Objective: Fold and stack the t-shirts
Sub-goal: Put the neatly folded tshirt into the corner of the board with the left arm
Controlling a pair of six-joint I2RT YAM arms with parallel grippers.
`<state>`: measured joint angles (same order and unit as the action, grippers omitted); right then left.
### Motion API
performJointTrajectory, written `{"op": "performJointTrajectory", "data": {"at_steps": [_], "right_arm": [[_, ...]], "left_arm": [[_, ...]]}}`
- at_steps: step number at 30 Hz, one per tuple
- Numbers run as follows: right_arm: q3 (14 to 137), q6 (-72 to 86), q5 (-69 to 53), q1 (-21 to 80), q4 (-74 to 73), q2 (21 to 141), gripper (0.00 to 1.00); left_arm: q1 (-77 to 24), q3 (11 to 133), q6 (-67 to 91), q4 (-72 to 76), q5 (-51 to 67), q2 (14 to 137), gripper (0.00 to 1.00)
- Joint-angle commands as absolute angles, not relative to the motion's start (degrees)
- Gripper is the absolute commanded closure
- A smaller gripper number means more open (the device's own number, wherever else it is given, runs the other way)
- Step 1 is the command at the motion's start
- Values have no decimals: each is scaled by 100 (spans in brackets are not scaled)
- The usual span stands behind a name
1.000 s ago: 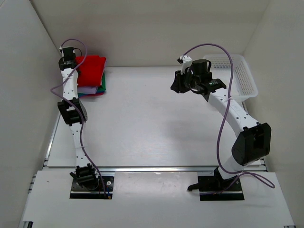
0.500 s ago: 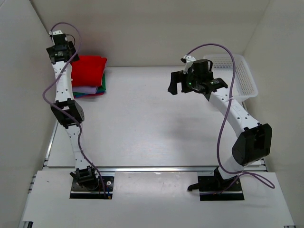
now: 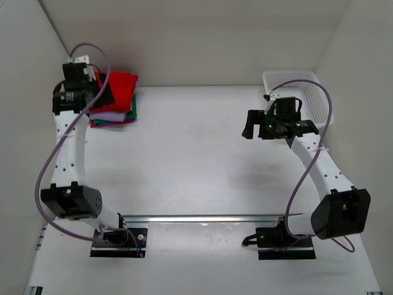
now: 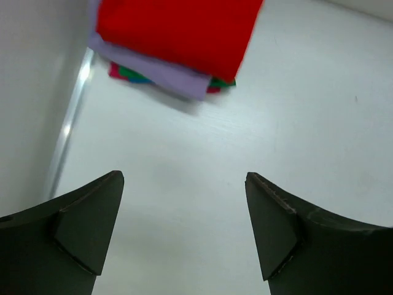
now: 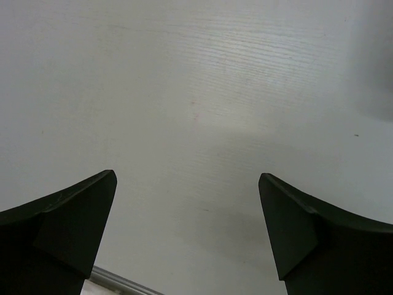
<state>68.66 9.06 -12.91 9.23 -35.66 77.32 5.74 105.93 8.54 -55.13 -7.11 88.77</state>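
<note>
Both arms have pulled back over the last second. The left gripper [image 3: 98, 93] has come off the stack [image 3: 116, 107]. The right gripper [image 3: 249, 125] has shifted a little right and down, beside the basket [image 3: 288, 75].

Top view: stack sits at 11 o'clock in the far corner, red shirt [image 3: 123, 87] on top, lavender and green edges showing below. Left gripper hovers at its 9 o'clock edge, jaws apart, holding nothing. Right gripper is likewise spread and empty. Can't tell if the basket holds more.

Left wrist: fingers [image 4: 86, 221] wide apart with bare table [image 4: 202, 141] between them. Stack is at 12 o'clock, layers slightly askew.

Right wrist: fingers [image 5: 67, 221] wide apart, only table in view.

My read is release done, retract in progress. Keep the left wrist high until you're clear of the red shirt so a finger doesn't drag the top layer. Check the basket before parking.
</note>
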Motion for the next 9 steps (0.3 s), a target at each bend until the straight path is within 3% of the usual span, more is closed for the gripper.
{"op": "performJointTrajectory", "data": {"at_steps": [1, 5, 9], "right_arm": [[6698, 1010, -1397, 888, -3288, 7357, 1], [6408, 976, -1529, 958, -3112, 7084, 1], [6503, 896, -1564, 1116, -3313, 7119, 1]], "left_arm": [[326, 9287, 975, -5389, -360, 7931, 9], [246, 7554, 1256, -4748, -54, 6727, 8], [247, 6620, 1476, -4448, 9, 5829, 7]]}}
